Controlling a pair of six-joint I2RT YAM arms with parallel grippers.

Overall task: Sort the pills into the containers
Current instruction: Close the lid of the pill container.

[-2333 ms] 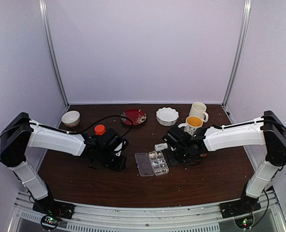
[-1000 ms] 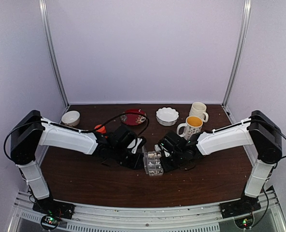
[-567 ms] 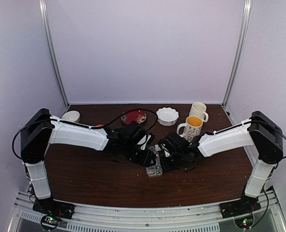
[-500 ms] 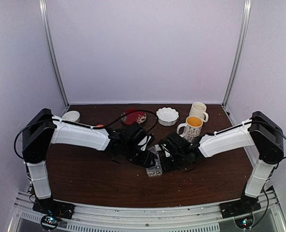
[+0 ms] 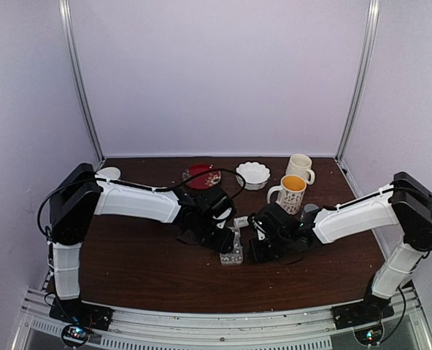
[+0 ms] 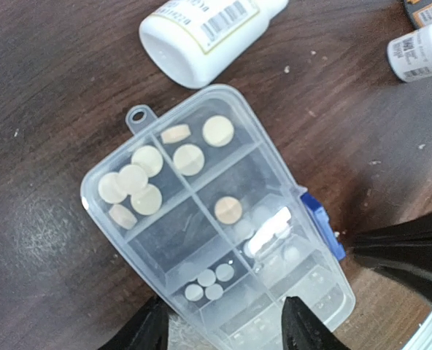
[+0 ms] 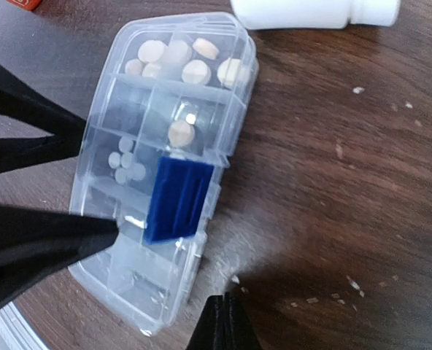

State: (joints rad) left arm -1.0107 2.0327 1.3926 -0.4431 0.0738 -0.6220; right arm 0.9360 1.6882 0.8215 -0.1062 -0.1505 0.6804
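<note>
Both arms now meet at the centre of the dark wooden table (image 5: pixel 128 273); two seconds back they sat apart. The left arm (image 5: pixel 136 200) has stretched further right. The left gripper (image 6: pixel 227 328) hangs over the near end of the clear pill box (image 6: pixel 201 219), fingers spread, not pinching it. The right gripper (image 7: pixel 220 324) is pressed together, tip low just beside the box's latch side. Box lid, flat open earlier, is now closed, blue latch (image 7: pixel 176 200) on its edge. A white bottle (image 6: pixel 201 33) lies on its side just past the far end. Round pills (image 6: pixel 147 198) sit in several cells.
</note>
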